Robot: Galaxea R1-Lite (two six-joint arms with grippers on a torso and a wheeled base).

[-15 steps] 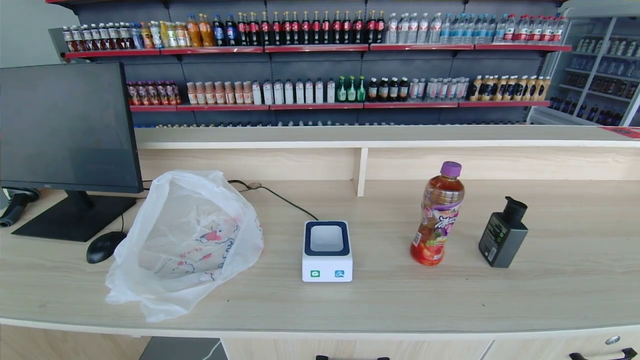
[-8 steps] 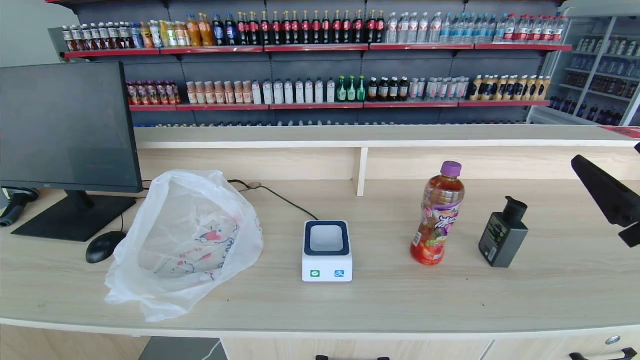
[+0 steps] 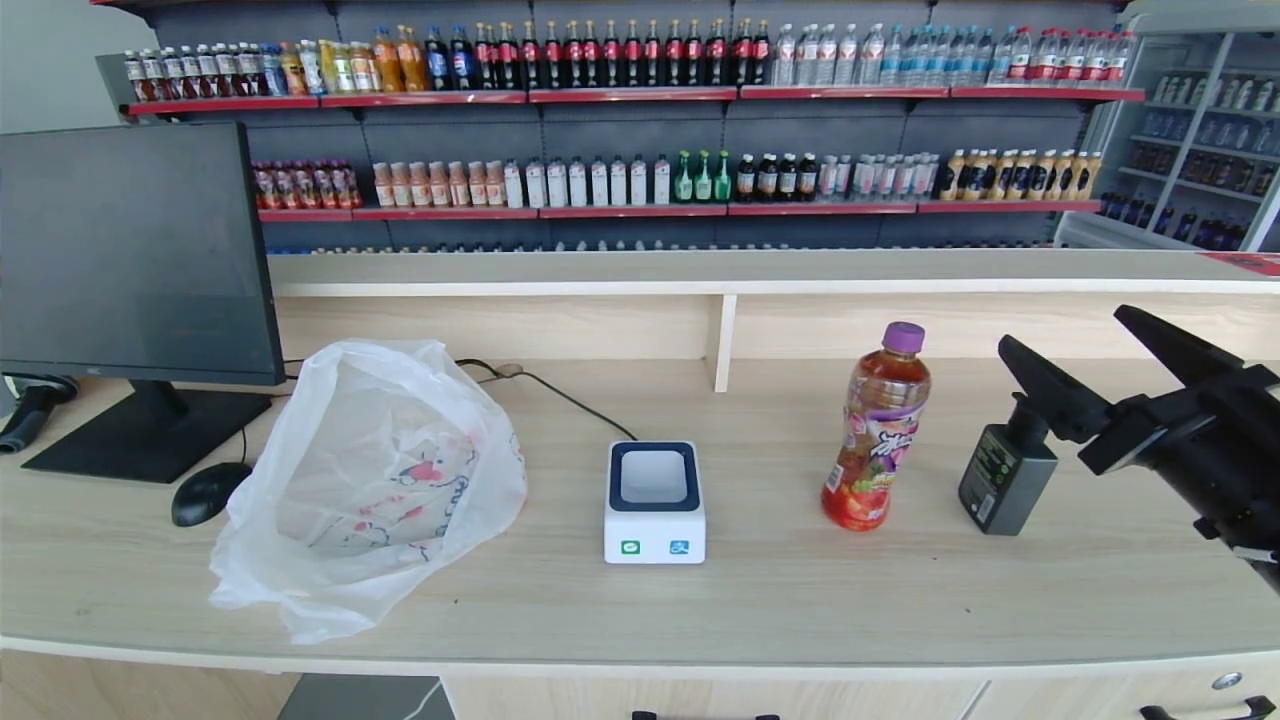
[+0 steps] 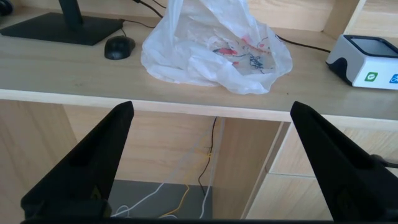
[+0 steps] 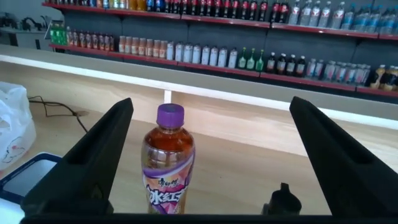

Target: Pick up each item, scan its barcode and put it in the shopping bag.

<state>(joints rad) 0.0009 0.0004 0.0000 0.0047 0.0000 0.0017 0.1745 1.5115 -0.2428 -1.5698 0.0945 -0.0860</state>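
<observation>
The right jaws hang wide open by the dark bottle (image 3: 1005, 480) on the counter (image 3: 760, 600) — the left jaws are wide open too.

Matte black right pincer (image 3: 1062, 328), matching black left pincer (image 4: 211, 107), both long, tapered, wedge-shaped

The black right gripper (image 3: 1062, 330) is held out on the right side, tilted upward and pointed leftward, its two long fingers (image 3: 1045, 390) spread wide apart. The black left gripper (image 4: 211, 107) is held low, its fingers likewise parted wide.
</observation>
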